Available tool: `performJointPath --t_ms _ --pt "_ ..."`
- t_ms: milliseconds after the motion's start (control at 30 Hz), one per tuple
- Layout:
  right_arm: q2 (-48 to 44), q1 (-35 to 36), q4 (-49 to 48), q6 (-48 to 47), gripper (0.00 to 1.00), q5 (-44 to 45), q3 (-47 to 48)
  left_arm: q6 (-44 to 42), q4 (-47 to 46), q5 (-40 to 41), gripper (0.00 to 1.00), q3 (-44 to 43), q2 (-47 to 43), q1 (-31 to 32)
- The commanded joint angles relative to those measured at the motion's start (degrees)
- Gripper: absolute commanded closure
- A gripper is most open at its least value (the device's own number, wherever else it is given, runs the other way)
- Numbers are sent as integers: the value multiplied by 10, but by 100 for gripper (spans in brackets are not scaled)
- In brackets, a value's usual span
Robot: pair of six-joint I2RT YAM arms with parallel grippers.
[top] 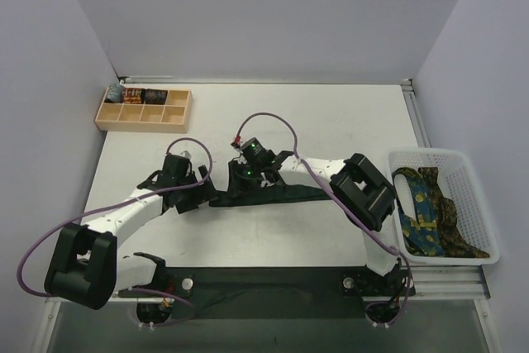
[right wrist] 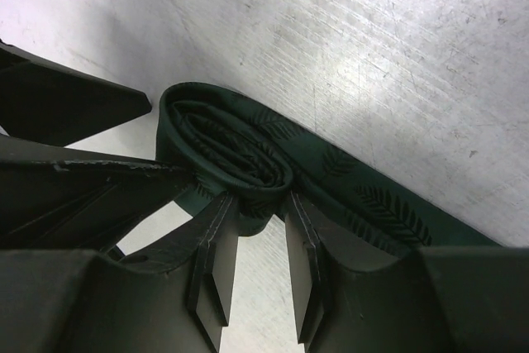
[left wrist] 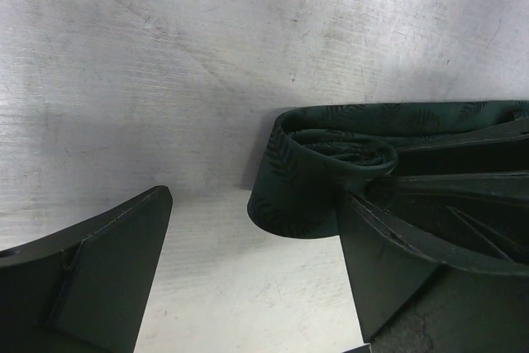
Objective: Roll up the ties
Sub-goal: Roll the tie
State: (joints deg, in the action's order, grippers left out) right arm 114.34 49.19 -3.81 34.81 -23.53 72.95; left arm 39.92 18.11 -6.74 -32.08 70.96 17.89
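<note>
Green fabric with a faint leaf print sits pinched between the narrowly parted fingertips of the right gripper (right wrist: 260,204), which closes on the lower edge of the coiled end of the green tie (right wrist: 248,155). The coil shows several tight turns, and the unrolled length runs away flat on the table (top: 331,121) toward the right.

The left gripper (left wrist: 252,204) stands wide apart. One of its fingers (left wrist: 107,270) is clear of the cloth on bare tabletop. The other lies against or just beside the coil on the opposite side; whether it actually touches is hard to tell, since its dark body blends into the dark fabric.

From the overhead camera both wrists crowd over the coil and hide it, so only the flat stretch of the tie shows beyond the right arm. Purple cables (top: 273,117) loop over the arms.

At the right edge of the table a white basket (top: 463,159) holds a blue tie (top: 417,204) with a yellow pattern, bunched up, and a brown tie (top: 455,225) beside it; how they overlap cannot be made out.

At the far left corner a wooden tray (top: 142,124) with two rows of compartments holds a few small dark rolls (top: 142,95) in its back row, too small to identify.
</note>
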Motion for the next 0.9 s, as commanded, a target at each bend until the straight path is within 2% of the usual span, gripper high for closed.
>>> performJointPath --t_ms 0,133,400,733,833,867 --pt "8 -3 -13 9 71 -10 -16 2 -16 13 8 -13 7 3" --pt "14 -10 -23 13 75 -15 -30 6 -23 9 8 -14 9 8" --pt "26 -24 -55 25 76 -37 -53 17 -83 -10 8 3 13 28" --pt "39 -37 -81 38 76 -57 -73 38 -143 -24 18 30 37 36" --pt "42 -40 -86 40 76 -58 -77 44 -156 -31 24 35 43 40" --pt "42 -42 -87 40 76 -58 -78 45 -159 -32 30 38 44 41"
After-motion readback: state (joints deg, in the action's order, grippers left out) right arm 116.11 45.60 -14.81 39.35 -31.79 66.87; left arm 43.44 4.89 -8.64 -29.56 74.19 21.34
